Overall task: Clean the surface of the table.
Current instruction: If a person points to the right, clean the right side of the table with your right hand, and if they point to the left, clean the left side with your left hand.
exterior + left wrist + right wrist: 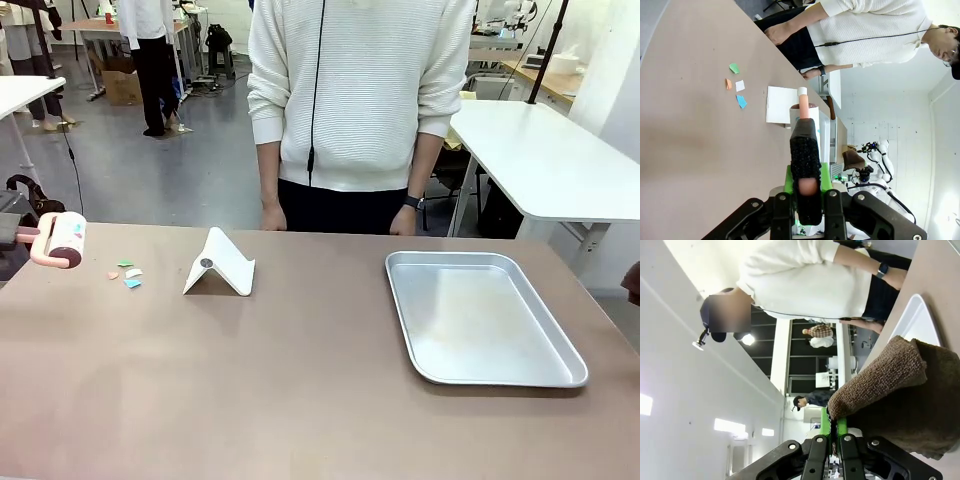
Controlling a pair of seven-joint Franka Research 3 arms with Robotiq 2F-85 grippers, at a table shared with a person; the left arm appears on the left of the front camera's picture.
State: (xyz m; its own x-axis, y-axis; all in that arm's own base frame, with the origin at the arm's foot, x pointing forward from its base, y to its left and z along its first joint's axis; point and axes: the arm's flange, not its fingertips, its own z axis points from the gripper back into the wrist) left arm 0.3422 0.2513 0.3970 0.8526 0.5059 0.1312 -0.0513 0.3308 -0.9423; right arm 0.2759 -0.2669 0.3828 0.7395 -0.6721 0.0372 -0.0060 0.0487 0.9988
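Brown tabletop fills most of my front view: the table (300, 400) runs the full width, with a person (360, 90) in a white sweater standing at its far edge, hands hanging at their sides. Toward my left lies a small cluster of coloured paper scraps (125, 272), and just beside them stands a folded white stand (220, 265).

My left gripper (805, 172) is clenched on the pink handle of a lint roller (62, 240), which hangs above the table's left end, near the scraps but not touching them. My right gripper (832, 427) is clamped on a brown towel (900, 390) that bunches out past the fingers.

I judge the cleaning is at its start, since the scraps lie loose on the surface. The next move, as I read it, calls for lowering the roller flat onto the top and rolling it across the scraps without bumping the white stand. The towel would suit a wipe afterwards.

On my right sits a metal tray (480, 320), flat on the table and well apart from the scraps. It holds nothing, only a faint dull sheen on its floor.
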